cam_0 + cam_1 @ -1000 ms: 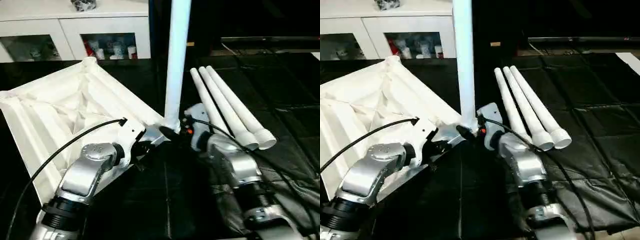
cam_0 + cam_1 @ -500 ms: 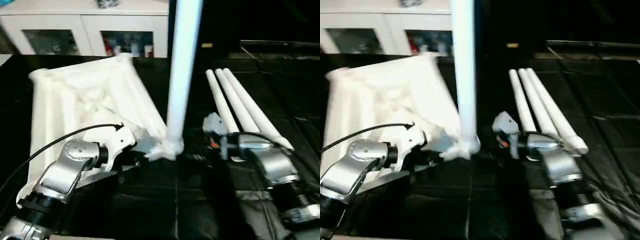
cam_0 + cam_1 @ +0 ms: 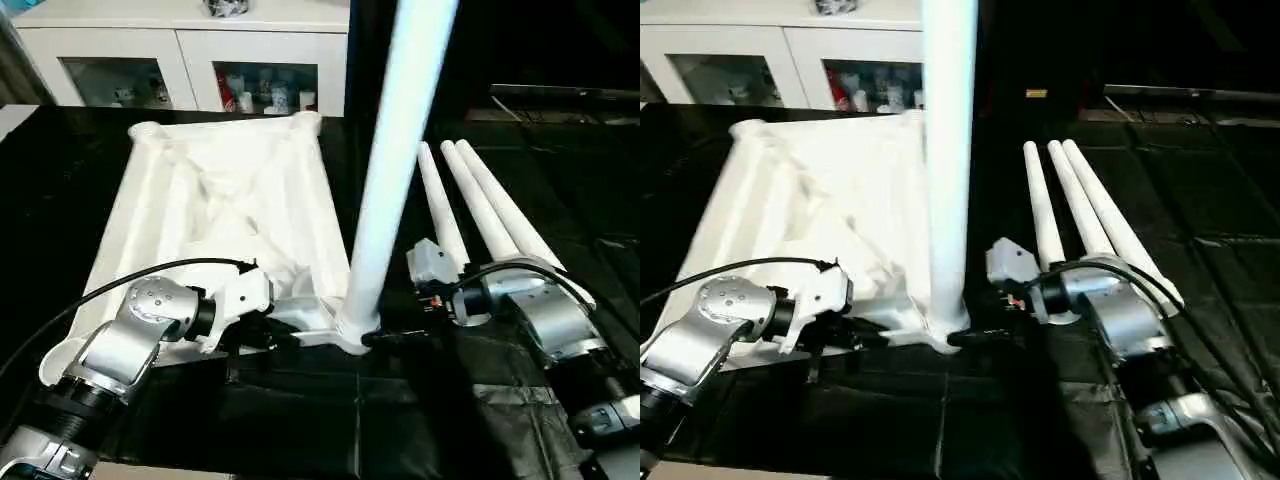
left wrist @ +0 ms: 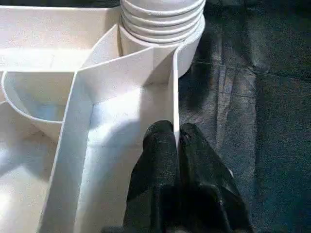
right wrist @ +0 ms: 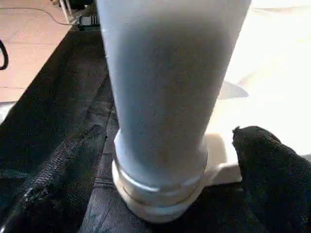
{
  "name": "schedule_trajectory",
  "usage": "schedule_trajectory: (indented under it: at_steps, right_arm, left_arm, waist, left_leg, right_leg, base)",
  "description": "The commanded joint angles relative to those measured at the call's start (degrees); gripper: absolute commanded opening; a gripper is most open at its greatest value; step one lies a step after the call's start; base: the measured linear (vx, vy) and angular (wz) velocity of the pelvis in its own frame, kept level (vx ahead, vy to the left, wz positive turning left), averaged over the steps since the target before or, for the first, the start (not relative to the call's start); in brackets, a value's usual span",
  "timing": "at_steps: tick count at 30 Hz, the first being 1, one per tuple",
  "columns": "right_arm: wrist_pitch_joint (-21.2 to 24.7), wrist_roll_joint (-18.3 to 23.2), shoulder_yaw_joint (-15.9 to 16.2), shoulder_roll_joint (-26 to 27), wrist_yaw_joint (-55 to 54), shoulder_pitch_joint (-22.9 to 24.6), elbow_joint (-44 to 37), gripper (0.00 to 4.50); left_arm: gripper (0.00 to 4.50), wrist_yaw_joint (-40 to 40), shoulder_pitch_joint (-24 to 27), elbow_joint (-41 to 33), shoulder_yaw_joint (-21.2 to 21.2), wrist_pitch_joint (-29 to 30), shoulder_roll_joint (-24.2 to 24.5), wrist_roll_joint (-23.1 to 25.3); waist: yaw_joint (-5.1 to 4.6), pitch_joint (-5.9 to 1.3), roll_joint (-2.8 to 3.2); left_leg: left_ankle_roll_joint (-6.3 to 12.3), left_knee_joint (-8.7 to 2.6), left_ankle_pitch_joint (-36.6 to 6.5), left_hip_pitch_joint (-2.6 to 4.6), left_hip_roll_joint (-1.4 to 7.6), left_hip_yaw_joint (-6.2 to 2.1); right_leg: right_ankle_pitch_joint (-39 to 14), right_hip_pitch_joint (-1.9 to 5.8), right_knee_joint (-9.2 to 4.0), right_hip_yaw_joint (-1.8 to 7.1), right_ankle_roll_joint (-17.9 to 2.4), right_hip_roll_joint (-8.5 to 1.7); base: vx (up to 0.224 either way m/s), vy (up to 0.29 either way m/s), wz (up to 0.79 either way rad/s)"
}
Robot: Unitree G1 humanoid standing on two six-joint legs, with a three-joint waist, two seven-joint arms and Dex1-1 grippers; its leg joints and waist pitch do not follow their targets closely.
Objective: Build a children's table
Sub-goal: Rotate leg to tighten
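1. Table top (image 3: 225,215): white plastic, lying upside down on the black floor covering (image 3: 300,420), ribbed underside facing up. It takes up the centre-left of the head-camera frames, its far edge toward the upper part of the frame.
2. Standing leg (image 3: 395,170): one white tube, upright in the near-right corner socket (image 3: 350,335) of the top, at frame centre. It runs out past the upper edge. The left wrist view shows its ringed base (image 4: 163,19) seated in the socket.
3. Left gripper (image 4: 177,145): at lower centre-left in the head views, just beside the socket. Both black fingers are pinched together on a thin upright rib (image 4: 174,92) of the underside, one finger on each face of the rib.
4. Right gripper (image 3: 395,340): low, right of centre, at the foot of the standing leg. In the right wrist view its fingers (image 5: 272,170) stand wide apart on either side of the tube, and contact with the tube cannot be made out.
5. Spare legs (image 3: 480,210): three white tapered tubes lying side by side on the floor covering, right of centre, the leftmost a little apart from the other two, narrow ends toward the upper part of the frame. The right forearm (image 3: 540,320) crosses over their near ends.
6. White cabinet (image 3: 190,60): glass doors, along the upper-left edge, behind the table top, small items on its shelves.
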Motion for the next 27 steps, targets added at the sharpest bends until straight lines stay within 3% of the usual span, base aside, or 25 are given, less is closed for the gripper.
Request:
schedule_trajectory:
  at_steps: [1, 4, 18, 27]
  right_arm:
    - [0.71, 0.40, 0.65, 0.25, 1.45, -0.63, 0.00, 4.18]
    - [1.35, 1.02, 1.20, 0.35, 2.09, -0.76, 0.22, 4.07]
    - [2.89, 1.13, 1.91, 0.32, 3.48, -0.85, 1.41, 2.79]
    - [4.40, 0.91, 2.39, 1.57, 1.65, 0.55, 0.06, 2.67]
  left_arm:
    - [0.00, -2.39, -0.24, 0.06, -2.14, -1.09, 0.01, 0.37]
    - [0.00, -2.66, -0.40, 0.43, -2.24, -1.54, -0.02, 0.49]
    - [0.00, -2.44, -0.94, 2.13, -2.46, -2.55, -0.33, 0.70]
    - [0.00, 0.34, -0.36, 2.51, -1.49, -0.77, -1.57, 0.62]
  waist:
    - [-0.40, -4.00, -0.27]
    - [-0.41, -3.91, -0.27]
    - [-0.44, -3.89, -0.27]
    - [-0.41, -3.84, -0.33]
  left_leg:
    - [5.79, -3.92, -7.53, 0.73, 5.50, -2.17]
    - [5.60, -3.97, -7.92, 0.75, 5.49, -2.18]
    - [5.22, -4.03, -8.04, 0.77, 5.51, -2.19]
    - [5.21, -4.02, -8.06, 0.86, 5.51, -2.14]
  right_leg:
    - [-12.62, 2.89, -4.30, 4.39, -11.46, -6.69]
    - [-14.21, 2.88, -4.51, 4.40, -10.94, -6.71]
    - [-14.63, 2.89, -4.53, 4.40, -10.77, -6.68]
    - [-15.19, 2.82, -4.62, 4.42, -10.70, -6.69]
  base:
    - [0.000, 0.000, 0.00]
    - [0.000, 0.000, 0.00]
    - [0.000, 0.000, 0.00]
    - [0.000, 0.000, 0.00]
